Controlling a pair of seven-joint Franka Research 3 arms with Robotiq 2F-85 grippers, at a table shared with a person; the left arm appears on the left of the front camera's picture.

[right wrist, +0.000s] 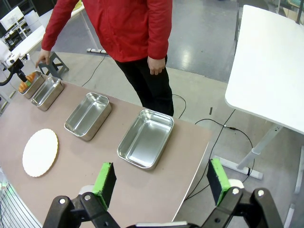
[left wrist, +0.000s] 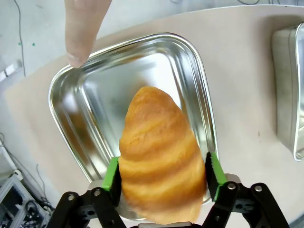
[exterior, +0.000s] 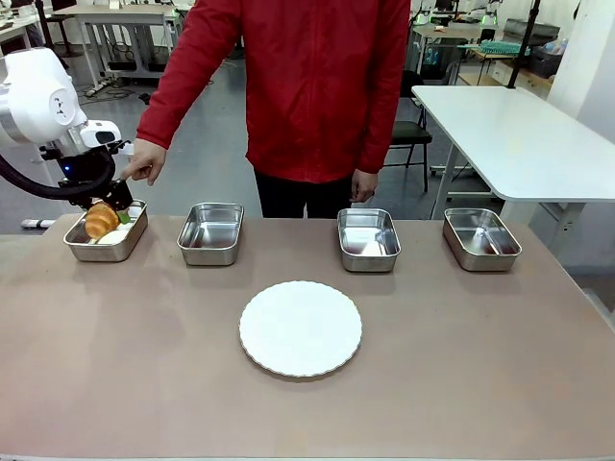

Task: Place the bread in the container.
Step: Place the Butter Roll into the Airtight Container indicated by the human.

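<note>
A long brownish table (exterior: 461,384) runs across a workshop with grey floor and white benches behind it, and a person in a red jacket (exterior: 307,86) stands at the far side. The bread (left wrist: 161,156), a golden ridged croissant, sits between the green pads of the left gripper (left wrist: 161,178), right over the container (left wrist: 95,95), the steel pan at the robot's far left of the row. In the left wrist view the pads (left wrist: 113,173) lie against the croissant's two flanks, so the fingers sit at its width; whether they press on it or have just let go I cannot tell. From the front the croissant looks to be down inside the pan, its top poking above the rim, with the gripper tilted over it. The person's hand (exterior: 144,161) points a finger at the pan's far rim, the fingertip (left wrist: 78,57) just at the edge. Three more steel pans stand in the same row: one (exterior: 210,232) just beside the container, another (exterior: 368,239) past the middle, the last (exterior: 480,238) toward the right end. A round white plate (exterior: 301,327) lies nearer the robot, in the middle of the table. The right gripper (right wrist: 161,183) hangs high off the table's right end, its fingers spread wide with nothing between them.
</note>
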